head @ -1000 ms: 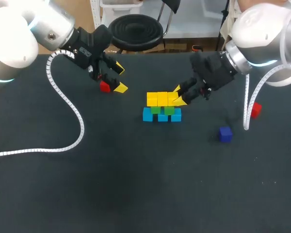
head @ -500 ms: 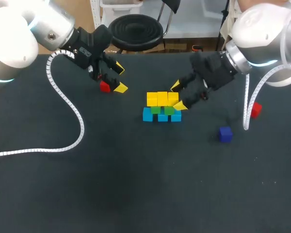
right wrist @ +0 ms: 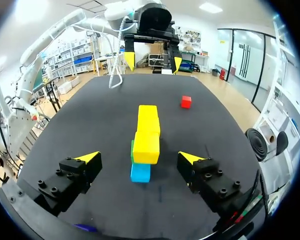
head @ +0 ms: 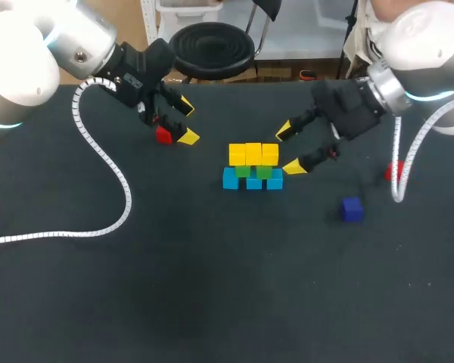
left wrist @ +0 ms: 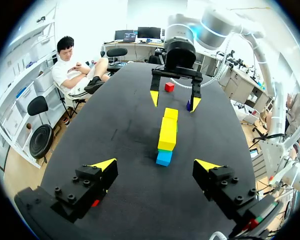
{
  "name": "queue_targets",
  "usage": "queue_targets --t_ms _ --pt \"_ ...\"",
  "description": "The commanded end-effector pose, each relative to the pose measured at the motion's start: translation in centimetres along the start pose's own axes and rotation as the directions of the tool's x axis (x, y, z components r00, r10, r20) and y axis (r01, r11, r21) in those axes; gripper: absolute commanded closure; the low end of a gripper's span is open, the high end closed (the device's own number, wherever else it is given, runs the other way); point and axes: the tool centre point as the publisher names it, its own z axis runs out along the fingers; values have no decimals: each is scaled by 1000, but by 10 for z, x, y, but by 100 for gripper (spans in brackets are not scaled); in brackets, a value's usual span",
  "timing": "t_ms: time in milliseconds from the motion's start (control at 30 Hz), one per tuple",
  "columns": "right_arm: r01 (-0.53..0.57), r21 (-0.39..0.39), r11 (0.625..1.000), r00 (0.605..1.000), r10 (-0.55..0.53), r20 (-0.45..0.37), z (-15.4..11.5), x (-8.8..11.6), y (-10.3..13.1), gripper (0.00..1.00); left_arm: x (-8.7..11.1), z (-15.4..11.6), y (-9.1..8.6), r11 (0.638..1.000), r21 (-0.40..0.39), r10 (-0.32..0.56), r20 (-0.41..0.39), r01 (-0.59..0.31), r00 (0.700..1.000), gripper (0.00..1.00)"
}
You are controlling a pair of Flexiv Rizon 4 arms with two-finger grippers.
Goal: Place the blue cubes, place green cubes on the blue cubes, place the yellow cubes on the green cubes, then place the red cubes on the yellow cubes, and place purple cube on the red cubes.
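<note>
In the head view, the stack stands a little above the middle of the frame on the black table [head: 212, 287]. Three blue cubes [head: 253, 181] sit in one row on the table, two green cubes [head: 264, 172] rest on them, and three yellow cubes [head: 253, 153] make the top row. The right gripper [head: 289, 148] comes in from the upper right and hangs just to the right of the stack. Its two fingers are spread wide, one yellow tip above the level of the yellow row and one beside the rightmost blue cube, and nothing is between them. The left gripper [head: 186, 121] is at the upper left of the frame, well apart from the stack, and its fingers are also spread with nothing held. The left red cube [head: 163, 134] lies on the table just beside its lower finger; I cannot tell if they touch. The right red cube [head: 394, 171] is near the right edge, partly hidden behind the white cable [head: 399, 155] of the right arm. The dark blue cube [head: 352, 209] lies alone at the lower right of the stack, near it but not touching. In the left wrist view the stack is ahead of the spread fingers, seen from its end, and the right gripper stands beyond it. In the right wrist view the stack is just ahead, between the two yellow tips, with the left red cube farther ahead.
</note>
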Motion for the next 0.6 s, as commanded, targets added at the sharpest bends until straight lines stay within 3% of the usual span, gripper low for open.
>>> queue_targets --t_ms 33,600 --pt "-1 42 999 1000 1 3 -21 4 20 0 0 0 0 1000 -1 0 0 0 1000 0" --pt "45 51 998 999 -46 16 -53 19 39 0 0 0 0 1000 -1 0 0 0 1000 0"
